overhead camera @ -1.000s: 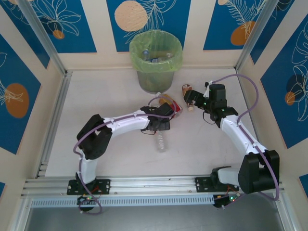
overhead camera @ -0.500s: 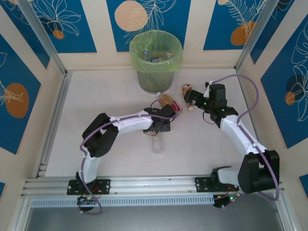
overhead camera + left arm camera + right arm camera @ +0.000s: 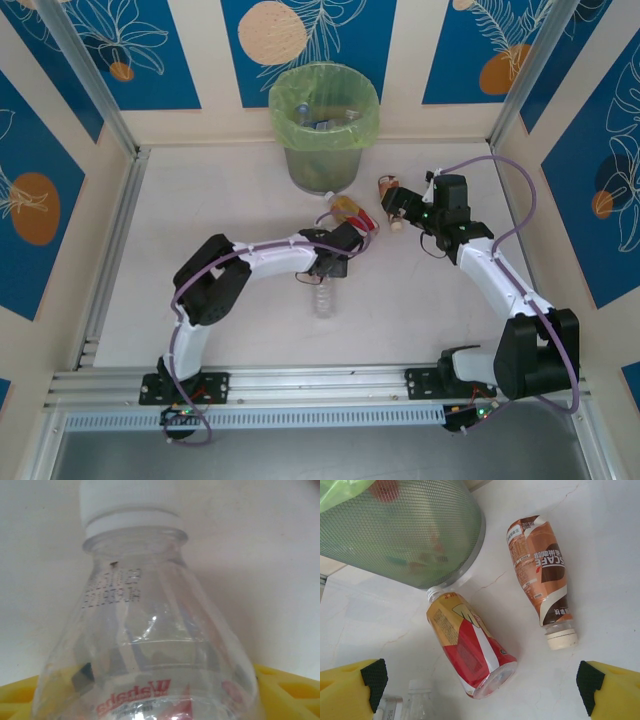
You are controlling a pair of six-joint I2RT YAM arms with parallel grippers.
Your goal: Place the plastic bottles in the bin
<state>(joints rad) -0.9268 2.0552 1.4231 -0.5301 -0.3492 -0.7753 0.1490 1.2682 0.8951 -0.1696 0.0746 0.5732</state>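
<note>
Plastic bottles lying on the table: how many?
3: a clear white-capped bottle at the left gripper, an amber red-labelled bottle by the round grey bin, a brown bottle beside that. Others may lie hidden.

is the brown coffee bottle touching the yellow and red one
Apart. The right wrist view shows bare table between the brown coffee bottle and the yellow and red bottle.

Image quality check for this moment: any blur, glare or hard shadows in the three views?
Left wrist: the clear bottle sits very close and looks soft, with small glints on its shoulder. Right wrist: sharp, even light, soft shadow beside the brown bottle. Top external: evenly lit, no glare on the table.
</note>
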